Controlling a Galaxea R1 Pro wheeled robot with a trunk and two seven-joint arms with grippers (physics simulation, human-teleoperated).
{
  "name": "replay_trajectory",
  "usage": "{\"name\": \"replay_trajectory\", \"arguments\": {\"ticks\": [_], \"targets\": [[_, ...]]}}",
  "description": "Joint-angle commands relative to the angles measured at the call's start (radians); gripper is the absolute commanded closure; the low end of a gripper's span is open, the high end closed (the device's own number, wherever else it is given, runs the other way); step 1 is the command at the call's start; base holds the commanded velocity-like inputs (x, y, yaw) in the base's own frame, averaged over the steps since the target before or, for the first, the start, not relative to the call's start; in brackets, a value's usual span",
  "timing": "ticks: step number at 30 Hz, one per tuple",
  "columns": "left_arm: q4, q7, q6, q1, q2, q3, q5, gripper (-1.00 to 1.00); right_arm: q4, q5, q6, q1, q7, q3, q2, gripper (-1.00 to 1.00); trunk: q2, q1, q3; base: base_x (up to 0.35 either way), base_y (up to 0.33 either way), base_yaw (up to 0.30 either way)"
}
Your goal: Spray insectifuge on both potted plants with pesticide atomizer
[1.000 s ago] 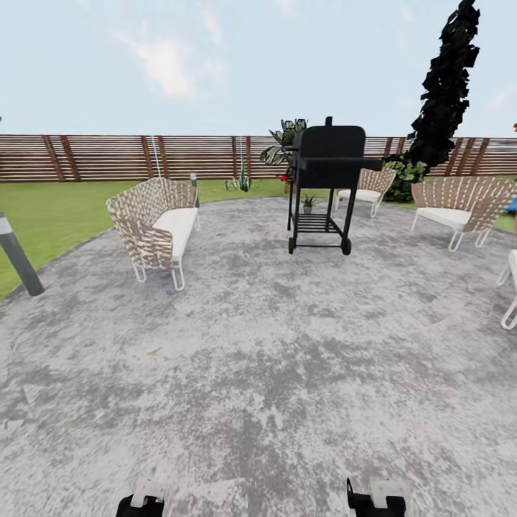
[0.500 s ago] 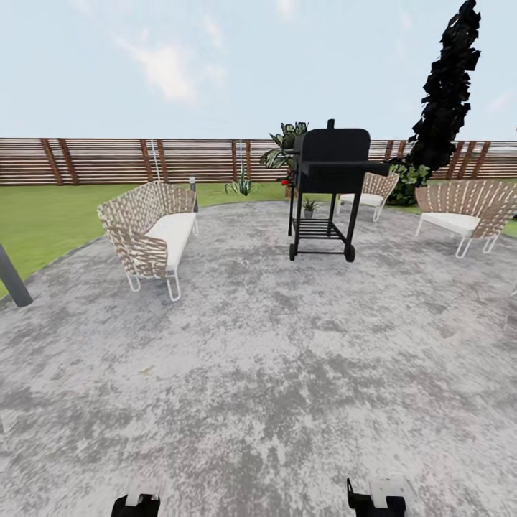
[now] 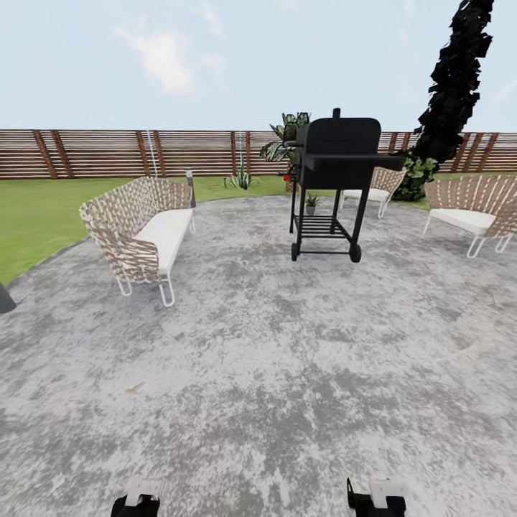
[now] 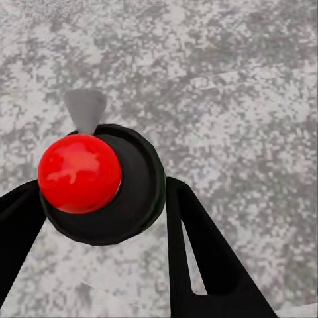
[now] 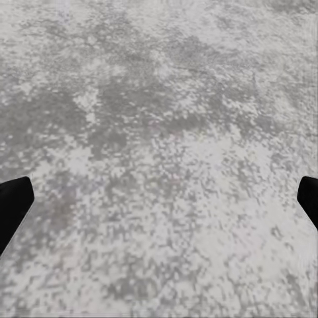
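In the left wrist view my left gripper [image 4: 99, 218] is shut on the pesticide atomizer [image 4: 99, 182], whose dark round body and red mark show between the black fingers [image 4: 199, 252] above grey paving. The same gripper [image 3: 136, 502] peeks in at the head view's lower edge. My right gripper [image 5: 159, 199] is open with its fingertips [image 5: 13, 199] far apart over the bare patio, and it [image 3: 377, 499] shows low in the head view. A small potted plant [image 3: 311, 203] sits far off behind the grill. A low spiky green plant [image 3: 240, 179] stands at the lawn's edge.
A black grill on wheels [image 3: 334, 187] stands ahead on the round grey patio [image 3: 273, 359]. A woven sofa [image 3: 140, 233] is at the left, woven chairs [image 3: 470, 208] at the right. The brown slatted fence [image 3: 108, 153], the lawn [image 3: 36, 215] and a dark tall tree [image 3: 456, 79] lie beyond.
The whole view has shifted as the robot rolled forward: the grill and sofa look nearer, and the grey post at the left has slid almost out of view. The grippers keep their pose.
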Motion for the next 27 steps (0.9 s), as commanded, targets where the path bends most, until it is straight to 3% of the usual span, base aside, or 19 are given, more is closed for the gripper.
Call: {"name": "replay_trajectory", "arguments": {"ticks": [1,17,27], "targets": [[0.001,-0.004,-0.003,-0.001,0.001,-0.008,0.011,1.0,0.001,0.001,-0.001,-0.001,-0.009,0.008,0.0,-1.0,0.0,0.0,-0.001,0.34,0.0,0.0],[0.002,-0.004,-0.003,-0.001,0.001,-0.008,0.011,1.0,0.001,0.0,-0.001,-0.001,-0.009,0.008,0.0,-1.0,0.0,0.0,-0.001,0.34,0.0,0.002],[0.002,-0.004,-0.003,-0.001,0.001,-0.008,0.011,1.0,0.001,-0.001,-0.001,-0.001,-0.009,0.008,0.0,-1.0,0.0,0.0,-0.001,0.34,0.0,0.09]]}}
